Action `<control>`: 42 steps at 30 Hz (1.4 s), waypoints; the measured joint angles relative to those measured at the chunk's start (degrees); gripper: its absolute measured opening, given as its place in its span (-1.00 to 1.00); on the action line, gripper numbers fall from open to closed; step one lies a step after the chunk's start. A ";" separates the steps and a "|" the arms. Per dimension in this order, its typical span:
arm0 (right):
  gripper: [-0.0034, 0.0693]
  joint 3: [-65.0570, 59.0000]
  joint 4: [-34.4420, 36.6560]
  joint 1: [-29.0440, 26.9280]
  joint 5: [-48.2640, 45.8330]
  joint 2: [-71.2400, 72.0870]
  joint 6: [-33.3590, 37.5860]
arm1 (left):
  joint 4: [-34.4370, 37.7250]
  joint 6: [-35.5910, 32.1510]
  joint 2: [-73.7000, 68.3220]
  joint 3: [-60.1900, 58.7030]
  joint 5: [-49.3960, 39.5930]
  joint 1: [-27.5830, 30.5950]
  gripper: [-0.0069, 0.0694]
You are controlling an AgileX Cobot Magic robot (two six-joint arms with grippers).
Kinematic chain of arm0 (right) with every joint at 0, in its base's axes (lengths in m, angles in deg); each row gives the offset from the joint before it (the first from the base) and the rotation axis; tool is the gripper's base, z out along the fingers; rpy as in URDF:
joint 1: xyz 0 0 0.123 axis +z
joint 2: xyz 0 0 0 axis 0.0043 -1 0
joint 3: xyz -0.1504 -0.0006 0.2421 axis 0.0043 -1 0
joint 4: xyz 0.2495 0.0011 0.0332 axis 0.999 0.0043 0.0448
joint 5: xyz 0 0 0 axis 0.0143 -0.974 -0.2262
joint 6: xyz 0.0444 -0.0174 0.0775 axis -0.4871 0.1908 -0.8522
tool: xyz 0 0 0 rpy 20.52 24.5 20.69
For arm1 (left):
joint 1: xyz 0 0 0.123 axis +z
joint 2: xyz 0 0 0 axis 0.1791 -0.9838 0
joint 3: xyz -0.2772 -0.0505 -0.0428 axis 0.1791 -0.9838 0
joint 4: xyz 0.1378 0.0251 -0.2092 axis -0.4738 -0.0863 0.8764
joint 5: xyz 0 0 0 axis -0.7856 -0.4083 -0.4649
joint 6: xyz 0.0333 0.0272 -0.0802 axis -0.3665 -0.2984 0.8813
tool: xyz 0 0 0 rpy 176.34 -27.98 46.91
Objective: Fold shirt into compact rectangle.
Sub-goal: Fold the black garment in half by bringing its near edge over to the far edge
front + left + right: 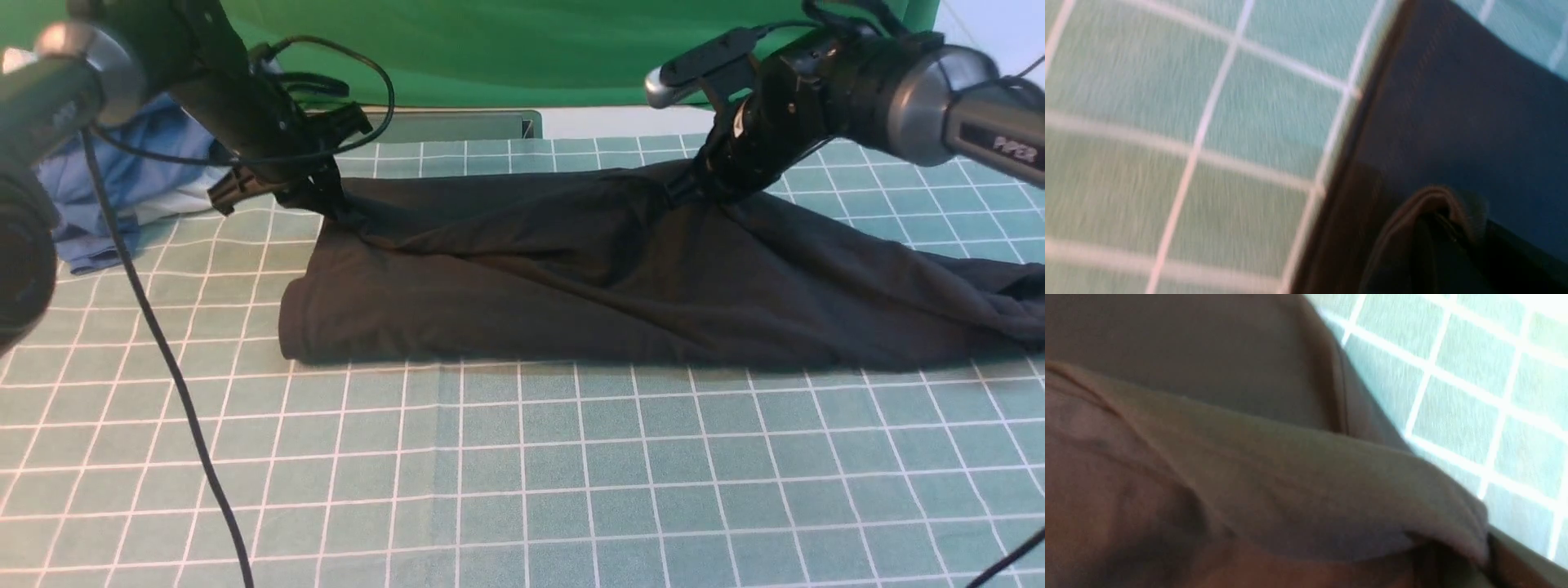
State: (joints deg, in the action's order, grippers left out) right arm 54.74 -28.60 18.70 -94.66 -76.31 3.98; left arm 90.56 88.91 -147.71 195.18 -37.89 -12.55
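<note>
The black shirt (620, 269) lies across the checked table as a long folded band, its far edge lifted at two points. My left gripper (331, 202) is shut on the shirt's far-left edge, with cloth bunched over its fingertips in the left wrist view (1437, 228). At the far right of the lifted edge my right gripper (694, 184) is shut on the cloth too. In the right wrist view a fold of shirt (1274, 469) drapes over that gripper (1453, 555) and hides its jaws. The shirt's right end trails off past the frame's right side.
Blue and white garments (139, 196) lie heaped at the far left behind my left arm. A green backdrop (522, 49) hangs along the back, with a grey tray (457, 126) in front of it. The left arm's black cable (163, 351) hangs over the near-left table (522, 474).
</note>
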 joint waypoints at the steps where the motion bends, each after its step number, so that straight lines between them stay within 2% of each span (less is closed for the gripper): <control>1: -0.72 0.53 -0.08 0.00 0.58 -0.65 0.00 | -0.28 0.00 -0.54 0.00 1.65 0.00 -0.77; 6: -0.71 0.98 -0.02 -0.53 4.98 -2.36 -0.46 | -1.23 0.00 -1.40 0.00 8.74 0.26 -0.77; 12: -0.70 0.98 -0.06 -1.50 9.58 -3.01 -1.94 | -0.95 0.58 -1.45 0.00 10.90 0.62 -0.76; 14: -0.66 0.98 -0.06 -1.73 11.73 -3.15 -2.05 | -0.95 0.60 -1.52 0.04 11.15 0.62 -0.69; 17: -0.54 0.98 -0.13 -2.11 14.16 -3.25 -2.17 | -0.95 1.50 -1.84 0.11 11.68 0.62 -0.48; 21: -0.21 1.03 -0.79 -2.17 15.37 -3.25 -2.23 | -1.02 3.12 -1.98 0.36 10.56 0.62 -0.05; 22: -0.19 1.10 -0.76 -2.17 15.37 -3.25 -2.23 | -1.02 3.11 -1.98 0.43 10.39 0.62 -0.03; 23: -0.10 1.58 -0.96 -2.17 14.79 -3.25 -2.38 | -1.02 2.82 -1.50 1.01 8.30 0.71 0.17; 25: -0.09 2.79 -1.05 -2.17 13.28 -2.99 -2.03 | -1.02 1.38 -0.47 1.97 4.48 1.04 0.34; 26: -0.09 2.96 -1.10 -2.17 13.05 -2.94 -2.03 | -1.02 1.32 -0.47 1.97 4.49 1.04 0.34; 27: -0.12 4.74 -1.09 -2.17 10.50 -2.62 -1.54 | -1.02 0.68 0.57 2.79 0.69 1.19 0.43; 29: -0.25 7.25 -1.18 -2.17 6.50 -1.83 -1.02 | -1.07 -0.07 2.09 3.45 -3.20 1.26 0.46; 31: -0.41 9.42 -1.18 -2.17 2.88 -0.93 0.04 | -1.00 -0.51 2.82 3.85 -6.18 1.26 0.43; 32: -0.54 10.92 -1.01 -2.17 0.05 -0.30 0.73 | -0.55 -0.79 3.08 3.95 -8.80 1.26 0.35; 33: -0.66 12.30 -0.69 -2.17 -2.74 0.38 1.51 | 0.24 -1.22 3.08 3.92 -12.04 1.26 0.24; 34: -0.77 13.94 -0.12 -2.17 -6.49 1.43 2.01 | 2.78 -3.20 2.96 2.83 -15.72 1.26 -0.01; 35: -0.78 14.10 -0.07 -2.17 -6.89 1.53 2.08 | 3.48 -3.87 2.89 2.64 -16.02 1.26 -0.05; 36: -0.81 14.81 0.43 -2.17 -9.19 2.01 2.57 | 5.87 -5.84 2.34 1.49 -17.37 0.92 -0.31; 38: -0.82 15.10 0.99 -2.17 -11.52 2.21 2.78 | 8.22 -7.67 0.50 0.77 -17.85 -0.22 -0.64; 42: -0.82 15.10 1.53 -2.17 -13.50 2.09 2.84 | 9.60 -8.90 -3.97 0.84 -12.23 -2.65 -0.78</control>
State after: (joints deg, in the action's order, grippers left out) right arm 69.83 -27.07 16.53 -108.15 -74.22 6.83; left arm 100.16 80.01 -151.68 196.02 -50.12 -15.20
